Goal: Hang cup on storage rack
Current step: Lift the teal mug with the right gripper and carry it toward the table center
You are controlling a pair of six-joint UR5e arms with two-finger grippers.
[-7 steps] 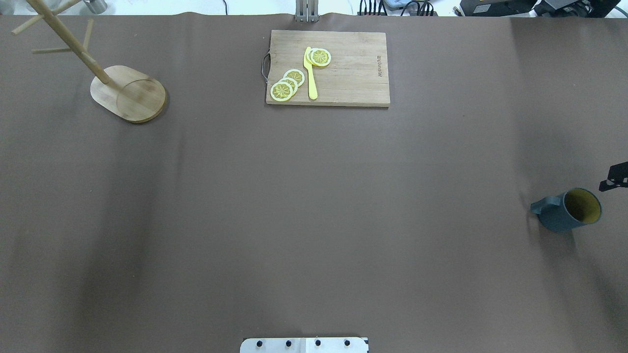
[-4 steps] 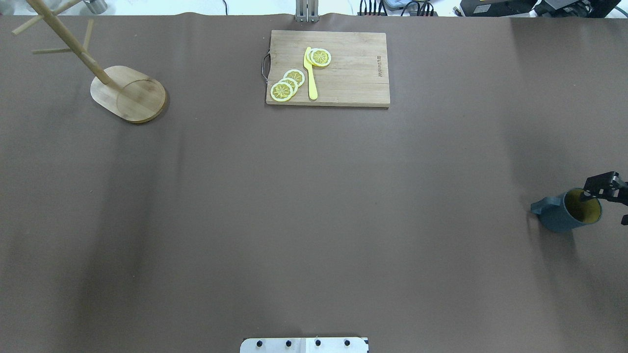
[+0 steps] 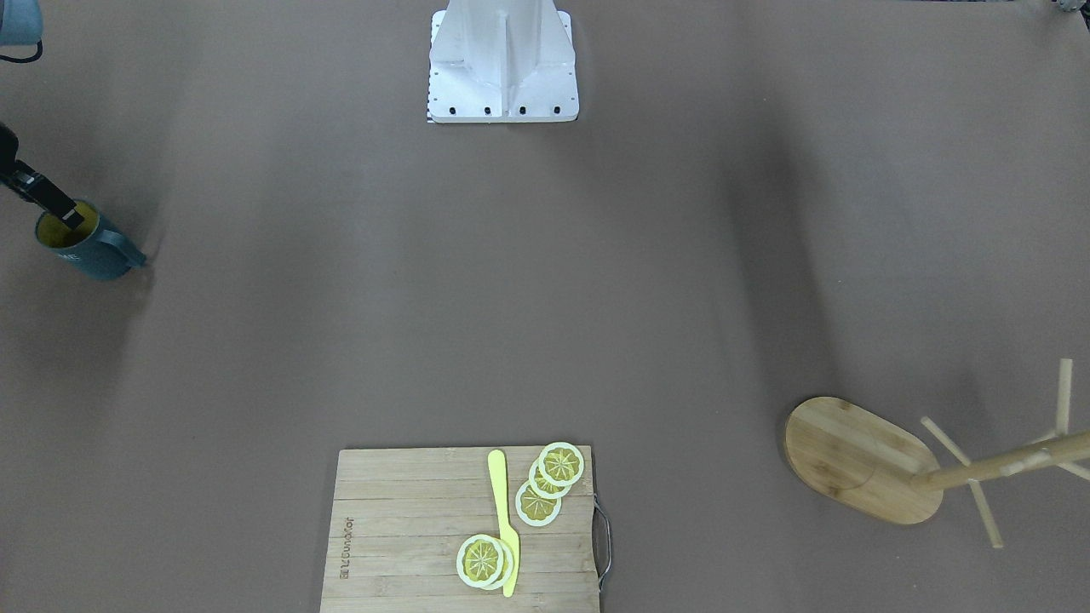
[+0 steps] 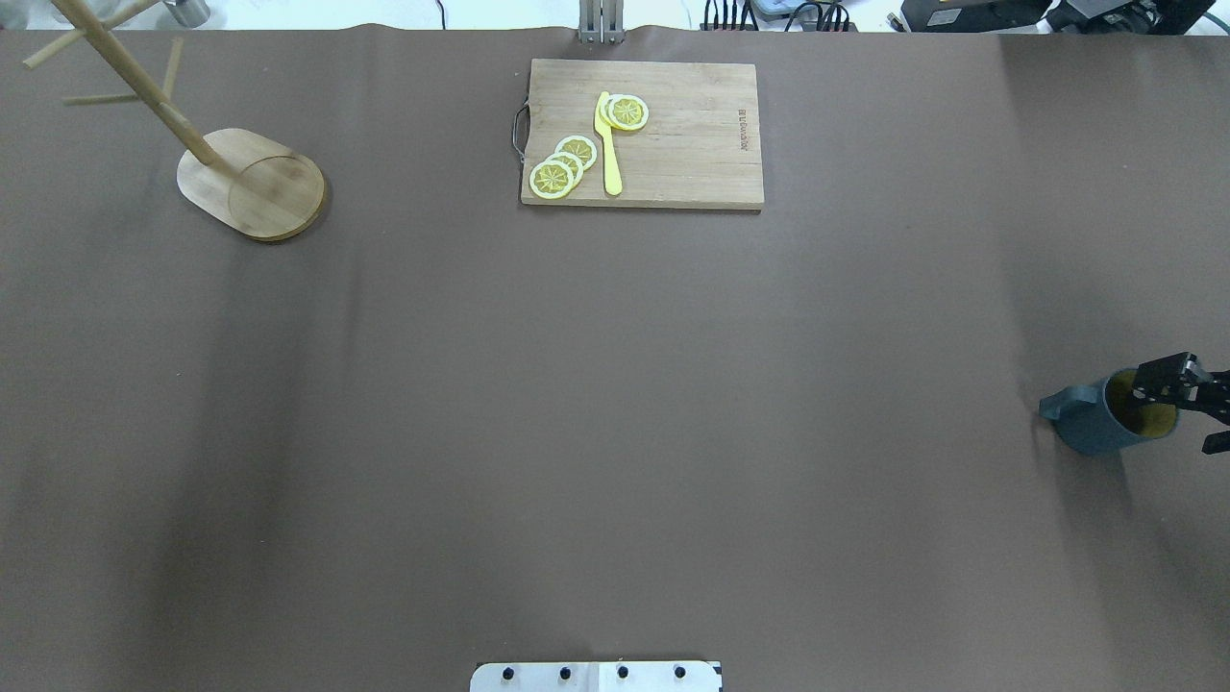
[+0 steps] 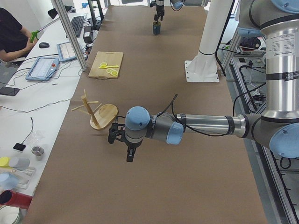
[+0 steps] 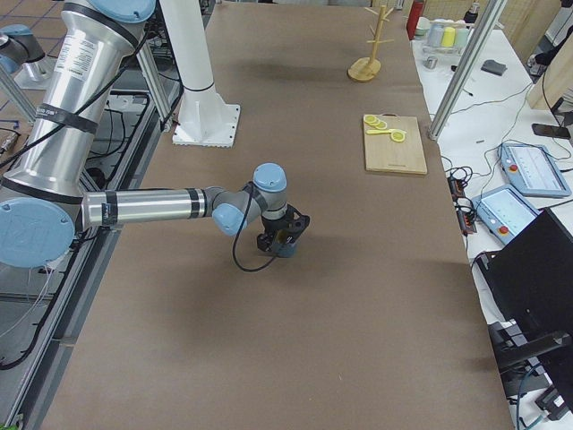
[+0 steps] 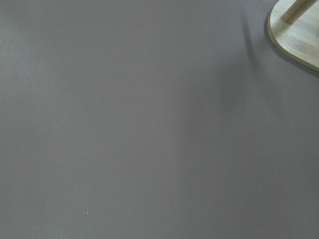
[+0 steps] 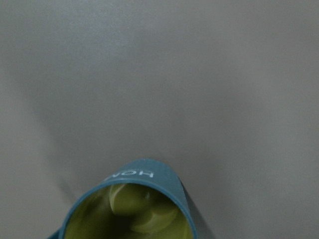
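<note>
The dark blue-grey cup [image 4: 1095, 428] stands upright near the table's right edge, yellow inside, with its handle pointing left. It also shows in the front view [image 3: 89, 247] and in the right wrist view [image 8: 134, 199], with its white lettering. My right gripper [image 4: 1180, 418] is open, with one finger [image 4: 1153, 386] dipping into the cup's mouth and the other outside the rim. The bamboo storage rack [image 4: 252, 183] stands at the far left with bare pegs. My left gripper [image 5: 130, 156] hovers near the rack; it is open. The rack's base [image 7: 299, 35] shows in the left wrist view.
A wooden cutting board [image 4: 692, 144] with lemon slices [image 4: 562, 165] and a yellow knife [image 4: 608, 144] lies at the far middle. The robot's white base plate [image 4: 596, 677] sits at the near edge. Brown table cover [image 4: 615, 404] lies between cup and rack.
My right gripper came in from the right edge and moved over the cup, and one finger now sits in its mouth. The cup and the rack have not moved.
</note>
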